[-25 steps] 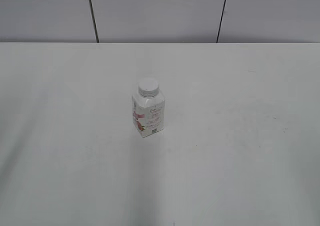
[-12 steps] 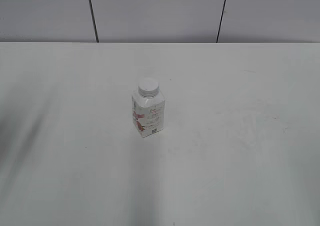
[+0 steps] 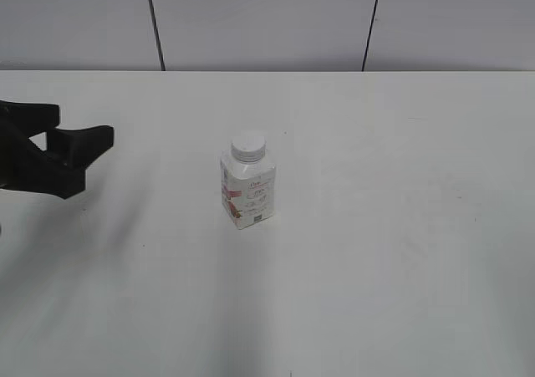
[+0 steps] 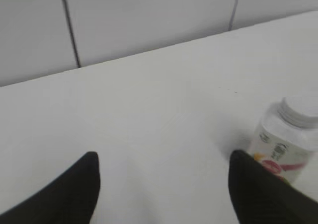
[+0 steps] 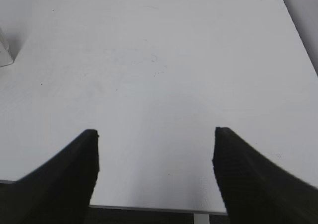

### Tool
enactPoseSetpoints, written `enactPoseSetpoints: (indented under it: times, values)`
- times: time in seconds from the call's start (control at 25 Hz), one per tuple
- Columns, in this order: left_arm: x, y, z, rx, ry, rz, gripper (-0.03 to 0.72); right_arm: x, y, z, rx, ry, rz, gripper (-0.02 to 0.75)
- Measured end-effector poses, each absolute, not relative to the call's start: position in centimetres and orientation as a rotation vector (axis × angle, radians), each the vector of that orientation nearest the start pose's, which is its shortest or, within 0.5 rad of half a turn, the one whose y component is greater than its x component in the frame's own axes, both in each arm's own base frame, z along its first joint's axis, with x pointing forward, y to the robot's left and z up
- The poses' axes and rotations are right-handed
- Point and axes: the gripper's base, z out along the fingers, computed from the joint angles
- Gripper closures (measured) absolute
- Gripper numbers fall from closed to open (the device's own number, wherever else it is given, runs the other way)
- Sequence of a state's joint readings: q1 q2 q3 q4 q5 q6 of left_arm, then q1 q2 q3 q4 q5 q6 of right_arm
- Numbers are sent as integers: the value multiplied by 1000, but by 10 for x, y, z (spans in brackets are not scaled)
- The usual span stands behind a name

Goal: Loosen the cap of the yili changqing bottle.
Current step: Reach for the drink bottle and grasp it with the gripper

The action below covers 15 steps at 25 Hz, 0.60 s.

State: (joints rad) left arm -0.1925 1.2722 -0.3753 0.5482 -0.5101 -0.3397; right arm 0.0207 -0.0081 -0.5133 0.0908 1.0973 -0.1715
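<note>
The yili changqing bottle [image 3: 247, 195] stands upright in the middle of the white table, with pink-red print and a small dark square mark. Its white ribbed cap [image 3: 248, 146] sits on top. The bottle [image 4: 285, 147] and cap [image 4: 300, 110] also show at the right edge of the left wrist view. A corner of the bottle [image 5: 4, 52] shows at the left edge of the right wrist view. My left gripper [image 3: 75, 147] [image 4: 161, 167] is open and empty, well to the left of the bottle. My right gripper [image 5: 155, 132] is open and empty over the table's near edge, out of the exterior view.
The white table [image 3: 401, 252] runs back to a grey panelled wall [image 3: 259, 17]. Its near edge [image 5: 149, 206] shows in the right wrist view.
My left gripper has come into the exterior view from the left edge. The bottle has not moved.
</note>
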Motion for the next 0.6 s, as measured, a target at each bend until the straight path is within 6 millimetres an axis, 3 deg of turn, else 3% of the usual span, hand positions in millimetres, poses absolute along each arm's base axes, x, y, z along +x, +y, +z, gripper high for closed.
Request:
enactPoseSetpoints:
  times: [0.36,0.48,0.6]
  values:
    - [225,-96,168,800,1728,-573,194,-10,7,278,-205,2046,15,172]
    - [235,-104,147,859,1743,-664,190,-10,7,278,-205,2046,15,172]
    - [249,-112,136,896,1717,-729,140,-10,7,278,-205,2046,15,172]
